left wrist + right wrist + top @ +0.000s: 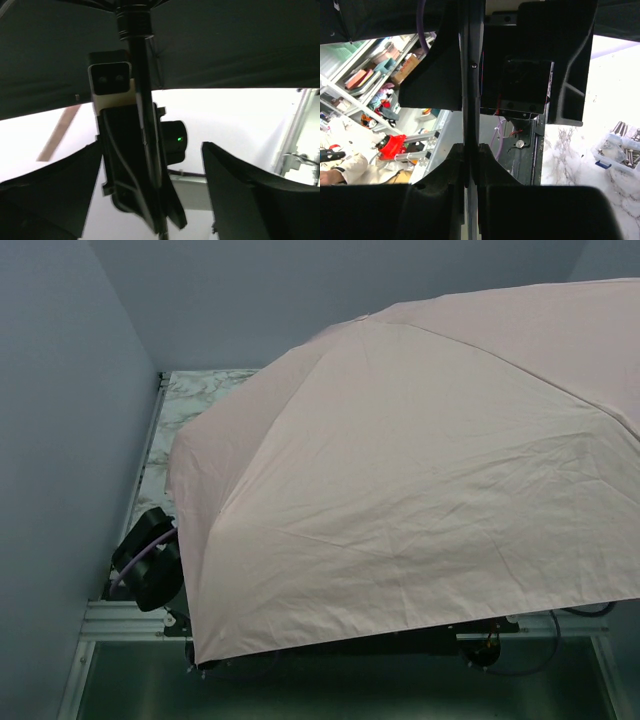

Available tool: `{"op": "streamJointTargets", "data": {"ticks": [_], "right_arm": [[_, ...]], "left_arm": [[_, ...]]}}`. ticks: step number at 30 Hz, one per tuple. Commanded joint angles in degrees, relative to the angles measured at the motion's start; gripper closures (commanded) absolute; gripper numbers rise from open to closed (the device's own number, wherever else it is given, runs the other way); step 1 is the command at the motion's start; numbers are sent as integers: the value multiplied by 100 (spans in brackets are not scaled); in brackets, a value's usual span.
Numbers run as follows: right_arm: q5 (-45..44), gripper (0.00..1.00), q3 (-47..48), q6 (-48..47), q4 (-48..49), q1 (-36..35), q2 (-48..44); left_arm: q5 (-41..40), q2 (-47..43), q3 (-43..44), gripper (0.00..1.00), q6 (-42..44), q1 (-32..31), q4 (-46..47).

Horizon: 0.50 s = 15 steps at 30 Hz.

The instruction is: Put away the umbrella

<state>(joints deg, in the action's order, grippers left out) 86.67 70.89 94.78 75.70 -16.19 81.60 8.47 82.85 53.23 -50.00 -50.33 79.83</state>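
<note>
The umbrella (pixel 400 470) stands open, its pale pink canopy spreading over most of the table and hiding both grippers in the top view. Seen from below in the left wrist view, its slim shaft (pixel 141 90) rises to the hub (pixel 132 20) under the dark canopy. My right gripper (pixel 471 150) is shut on that shaft (pixel 471 75). My left gripper (pixel 152 145) is open wide, its fingers (pixel 240 190) standing either side of the shaft and of the right gripper's body (pixel 125 170), touching neither.
A clear packet of small metal parts (pixel 622 150) lies on the marble table (pixel 570 160) at the right. Part of the left arm (pixel 150 560) shows beside the canopy's left edge. Blue walls close in the back and left.
</note>
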Motion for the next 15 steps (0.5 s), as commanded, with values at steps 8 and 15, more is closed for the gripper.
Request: {"op": "streamJointTargets", "data": {"ticks": [8, 15], "right_arm": [[69, 99, -216, -717, -379, -34, -247], [54, 33, -150, -2103, -2250, -16, -361]], "left_arm": [[1253, 868, 1127, 100, -1128, 58, 784], [-11, -25, 396, 100, -616, 141, -534]]}}
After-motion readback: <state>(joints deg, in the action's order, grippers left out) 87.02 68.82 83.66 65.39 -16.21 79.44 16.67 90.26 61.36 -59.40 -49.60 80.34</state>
